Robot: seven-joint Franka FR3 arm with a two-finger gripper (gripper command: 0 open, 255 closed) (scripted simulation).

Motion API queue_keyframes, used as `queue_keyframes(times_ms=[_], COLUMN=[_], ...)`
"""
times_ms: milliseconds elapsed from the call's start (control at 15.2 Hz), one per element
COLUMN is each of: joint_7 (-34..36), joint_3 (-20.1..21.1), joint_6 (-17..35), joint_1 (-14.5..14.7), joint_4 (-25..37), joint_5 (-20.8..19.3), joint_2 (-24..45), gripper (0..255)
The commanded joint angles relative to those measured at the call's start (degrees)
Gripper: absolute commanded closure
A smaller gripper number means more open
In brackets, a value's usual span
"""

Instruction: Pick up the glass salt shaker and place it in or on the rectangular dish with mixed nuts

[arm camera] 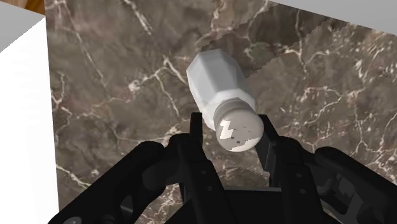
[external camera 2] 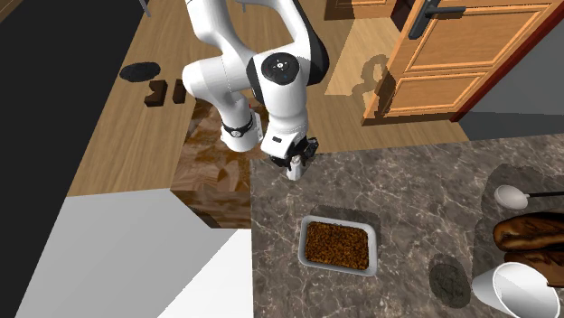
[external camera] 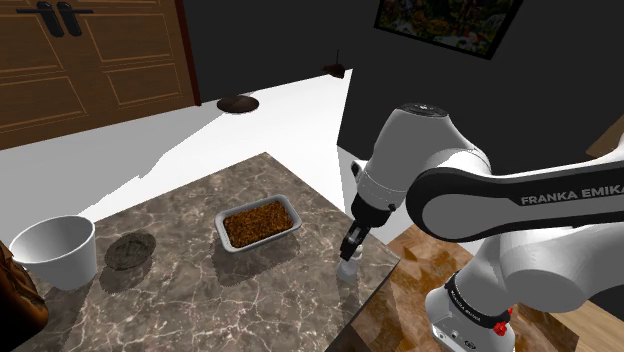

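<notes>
Steeply downward, arm [external camera: 440, 170] over the table [external camera: 190, 290] corner, pincer [arm camera: 232, 124] tight on the salt shaker [arm camera: 213, 79] cap.

salt shaker [arm camera: 219, 89] 1 | nut dish [external camera 2: 303, 242] 1 | white cup [external camera: 55, 252] 1 | spoon [external camera 2: 512, 194] 1 | loaf [external camera 2: 529, 233] 1

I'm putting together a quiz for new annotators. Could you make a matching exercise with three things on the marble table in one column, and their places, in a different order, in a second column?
Things:
1. salt shaker
2. rectangular dish
3. white pot

Places:
A. in the middle of the table, holding brown nuts
B. at the table's end on the shoulder view's left
C. at the table's edge on the shoulder view's right, under the gripper

Pairs: 1-C, 2-A, 3-B
</notes>
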Motion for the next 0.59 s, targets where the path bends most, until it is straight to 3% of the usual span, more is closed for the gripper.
queue_keyframes(times_ms=[0,528], joint_7=[0.16,1.29], joint_3=[-0.24,-2.12], joint_6=[-1.13,-9.17], joint_1=[-0.11,-0.95], joint_4=[0.41,4.58], joint_5=[-0.34,-2.81], joint_2=[-0.63,-4.61], gripper=[255,255])
